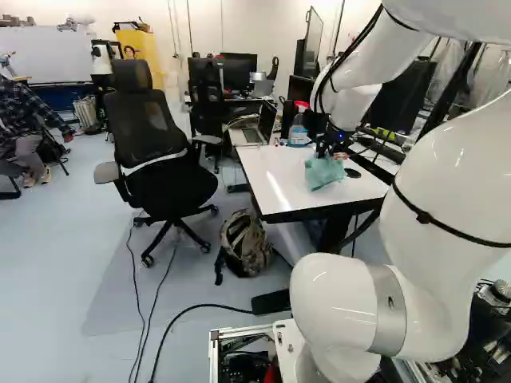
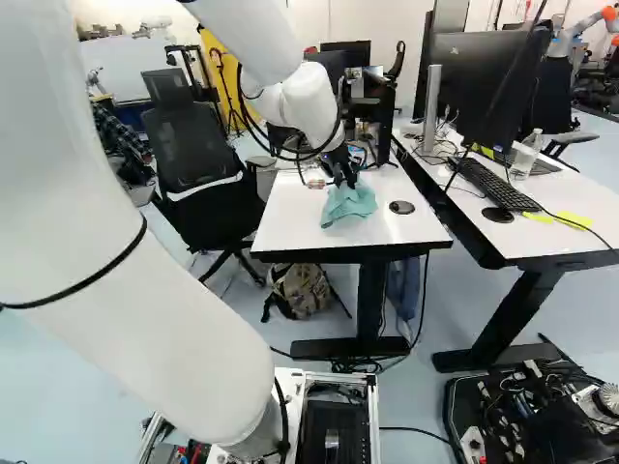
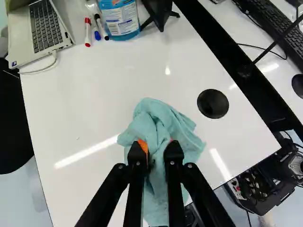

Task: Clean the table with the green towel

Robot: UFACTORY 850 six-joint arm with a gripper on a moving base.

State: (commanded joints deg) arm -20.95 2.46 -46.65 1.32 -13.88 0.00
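Grasping the bunched green towel from both sides, the pincer has it directly between its fingers, on the surface at the upper right of the left base view. The towel's long axis roughly follows the fingers; a crosswise sweep would probably wipe widest.

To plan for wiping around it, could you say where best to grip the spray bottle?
I'd probably grip the bottle around its upright body, below the red trigger head, from the open tabletop side; markers and a black stand flank it.
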